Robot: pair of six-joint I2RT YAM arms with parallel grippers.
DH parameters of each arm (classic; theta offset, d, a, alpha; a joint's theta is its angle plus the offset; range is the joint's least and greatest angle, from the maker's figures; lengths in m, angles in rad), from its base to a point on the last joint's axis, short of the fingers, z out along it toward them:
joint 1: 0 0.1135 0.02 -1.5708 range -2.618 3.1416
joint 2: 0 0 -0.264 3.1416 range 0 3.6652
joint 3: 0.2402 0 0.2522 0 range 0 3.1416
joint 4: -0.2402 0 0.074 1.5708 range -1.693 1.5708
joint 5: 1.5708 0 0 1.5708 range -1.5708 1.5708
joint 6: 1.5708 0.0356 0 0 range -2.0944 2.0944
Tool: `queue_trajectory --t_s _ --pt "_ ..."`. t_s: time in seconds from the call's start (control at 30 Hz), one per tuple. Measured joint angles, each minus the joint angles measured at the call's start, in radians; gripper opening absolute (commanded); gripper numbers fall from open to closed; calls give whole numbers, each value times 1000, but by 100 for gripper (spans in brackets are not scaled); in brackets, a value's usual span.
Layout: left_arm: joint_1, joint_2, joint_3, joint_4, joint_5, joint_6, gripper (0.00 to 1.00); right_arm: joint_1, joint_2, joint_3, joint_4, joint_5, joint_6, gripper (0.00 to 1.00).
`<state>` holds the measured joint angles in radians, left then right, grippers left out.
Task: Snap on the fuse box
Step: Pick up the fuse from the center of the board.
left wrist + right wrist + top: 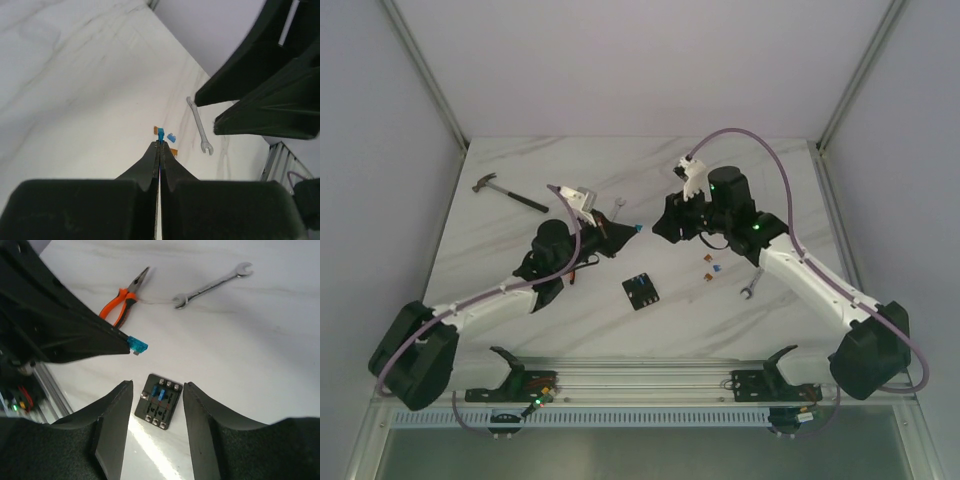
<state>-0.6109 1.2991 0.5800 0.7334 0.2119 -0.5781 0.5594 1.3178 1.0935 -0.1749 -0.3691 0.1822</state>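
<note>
Right jaws apart; black fuse box (159, 401), blue fuses (161, 394) seated.

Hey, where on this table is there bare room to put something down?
Bare: the far strip of table beyond the hammer; also the near strip between the fuse box and the front rail. Crowded: the middle, where the left gripper, shut on a blue fuse, faces the right gripper, beside loose fuses and a wrench.

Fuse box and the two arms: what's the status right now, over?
Left tool shut on blue fuse. Right tool open, empty. Fuse box flat on table, untouched. Nothing blocking it.
</note>
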Motion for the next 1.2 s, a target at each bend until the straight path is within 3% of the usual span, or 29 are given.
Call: queue_trajectory --t_s 0.3,0.67,1.2 --pt "6 -130 -2 -39 182 180 0 0 -7 75 -103 -203 -276 48" --pt "6 -136 6 -29 398 187 0 0 -49 90 -166 -401 -450 46" --pt "-19 -133 25 7 468 167 0 0 -49 93 -222 -524 -521 15"
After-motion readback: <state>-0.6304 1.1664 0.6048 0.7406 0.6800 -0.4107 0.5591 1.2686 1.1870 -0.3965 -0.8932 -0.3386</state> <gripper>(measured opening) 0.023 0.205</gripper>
